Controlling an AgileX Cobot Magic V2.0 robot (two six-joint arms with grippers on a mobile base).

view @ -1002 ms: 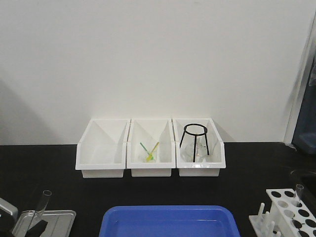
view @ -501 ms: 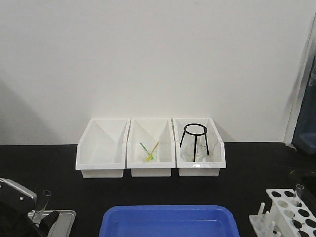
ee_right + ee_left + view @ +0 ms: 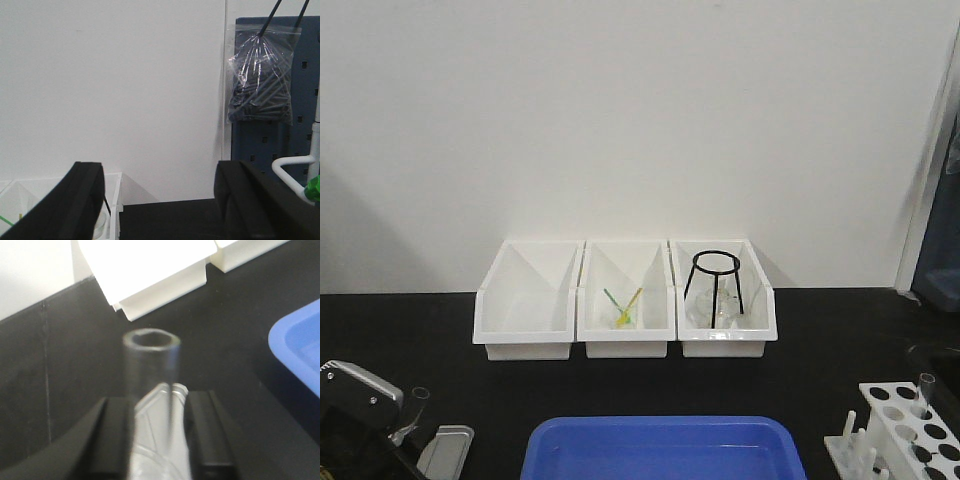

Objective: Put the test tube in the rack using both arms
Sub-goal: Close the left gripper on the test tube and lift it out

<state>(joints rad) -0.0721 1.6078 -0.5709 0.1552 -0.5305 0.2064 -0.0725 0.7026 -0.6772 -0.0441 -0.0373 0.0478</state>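
The test tube (image 3: 151, 357) leans between my left gripper's (image 3: 160, 440) black fingers, open rim up, and the gripper is shut on it. In the front view only the top of the tube (image 3: 420, 397) shows, beside the silver wrist housing (image 3: 360, 398) at the bottom left. The white rack (image 3: 905, 430) sits at the bottom right with another clear tube (image 3: 925, 385) standing in a back hole. My right gripper (image 3: 160, 200) is open, fingers wide apart, nothing between them; it is out of the front view.
A metal tray (image 3: 445, 445) lies under the left gripper. A blue tub (image 3: 660, 450) fills the front centre. Three white bins (image 3: 625, 330) line the back wall; the right one holds a black tripod (image 3: 717, 285). A bag hangs on a pegboard (image 3: 260, 80).
The left wrist housing has moved further into the front view at the bottom left. The tube still leans and sits a little lower and to the right.
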